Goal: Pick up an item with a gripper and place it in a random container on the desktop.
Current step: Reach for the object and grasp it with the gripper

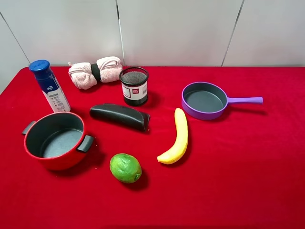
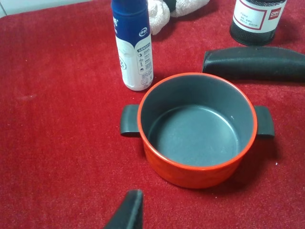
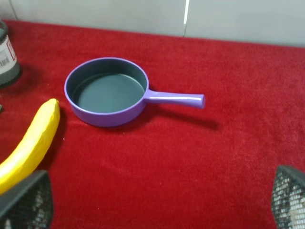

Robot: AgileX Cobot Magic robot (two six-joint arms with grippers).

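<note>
The lime [image 1: 126, 168] lies left of centre on the desk [image 1: 248, 167] near the pot [image 1: 56, 140], likely closer to the left claw [image 2: 128, 210], whose spread cannot be told, while the right claw [image 3: 156, 202] gapes wide and empty toward the pan [image 3: 107, 90].

Along the far edge we see, from the left corner inward, an upright white bottle [image 1: 49, 86] with a blue cap, a rolled pink towel [image 1: 95, 71] bound by a dark band, and a black mesh cup [image 1: 134, 86] bearing a red-and-white label. Just nearer than the cup lies a long black case [image 1: 120, 116]. By the left edge stands a red pot [image 1: 62, 163] with two black handles and a grey inside. A yellow banana [image 1: 177, 137] lies about mid-bench, running lengthwise from the near edge toward the far edge.
</note>
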